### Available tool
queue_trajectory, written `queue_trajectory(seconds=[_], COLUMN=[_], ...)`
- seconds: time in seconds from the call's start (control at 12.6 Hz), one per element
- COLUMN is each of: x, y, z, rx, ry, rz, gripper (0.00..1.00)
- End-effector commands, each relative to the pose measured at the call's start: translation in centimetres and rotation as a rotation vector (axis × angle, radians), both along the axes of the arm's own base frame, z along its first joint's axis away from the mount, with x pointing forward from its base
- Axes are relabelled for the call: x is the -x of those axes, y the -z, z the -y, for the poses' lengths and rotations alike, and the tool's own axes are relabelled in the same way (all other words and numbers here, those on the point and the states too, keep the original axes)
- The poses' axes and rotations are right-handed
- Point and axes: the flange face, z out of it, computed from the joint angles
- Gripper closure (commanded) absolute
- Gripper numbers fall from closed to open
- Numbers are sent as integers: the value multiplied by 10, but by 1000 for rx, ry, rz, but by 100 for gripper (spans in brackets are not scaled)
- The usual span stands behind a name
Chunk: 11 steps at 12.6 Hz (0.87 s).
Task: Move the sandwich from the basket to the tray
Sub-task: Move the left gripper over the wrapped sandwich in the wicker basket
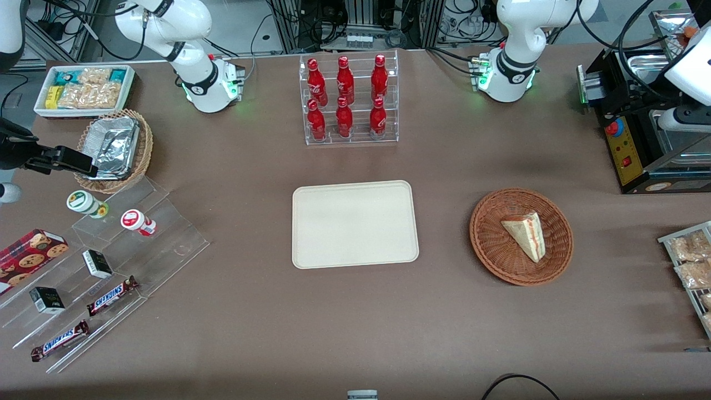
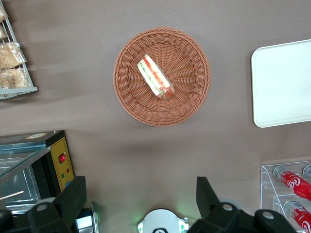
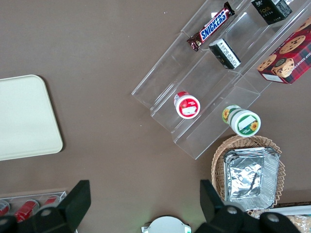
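Nearest the lens, the left arm's claw (image 2: 141, 204) hangs high over the brown surface (image 1: 355, 311), its two dark fingers (image 2: 73, 196) spread wide apart with nothing between them. It sits well above the basket (image 2: 131, 104), not yet over it, on the side toward the robot's base.

Out from there, the reddish wicker basket holds one thing only: the sandwich (image 2: 155, 77), a wrapped triangular wedge lying on its side in the middle of the weave, cut edge with red and green layers showing upward in the wrist view. From the front, the sandwich (image 1: 526, 234) lies with its point toward the camera.

How will it handle? My read: light, soft bread that squashes easily, and clear wrap that may slip. A gentle pinch across the two flat bread faces, near the thick end, looks the safest hold; squeezing hard would crush it, and the shallow basket (image 1: 489, 250) could shift.

Farther along, toward the parked arm, the cream tray (image 1: 311, 250) lies flat with nothing on it, well apart from the basket.
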Motion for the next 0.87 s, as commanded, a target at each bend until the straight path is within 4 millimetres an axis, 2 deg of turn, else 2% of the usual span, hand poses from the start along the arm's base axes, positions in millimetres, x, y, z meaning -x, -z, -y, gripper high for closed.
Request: queue_trajectory(seconds=[0.0, 0.24, 0.32, 0.48, 0.79], x=[7, 3, -1, -9, -23], y=[-9, -3, 6, 30, 91], z=[2, -3, -4, -4, -4], rx=[0, 7, 6, 6, 7], ry=[8, 0, -1, -2, -4], rz=[-2, -4, -21, -32, -33], gripper=[0, 0, 0, 0, 0])
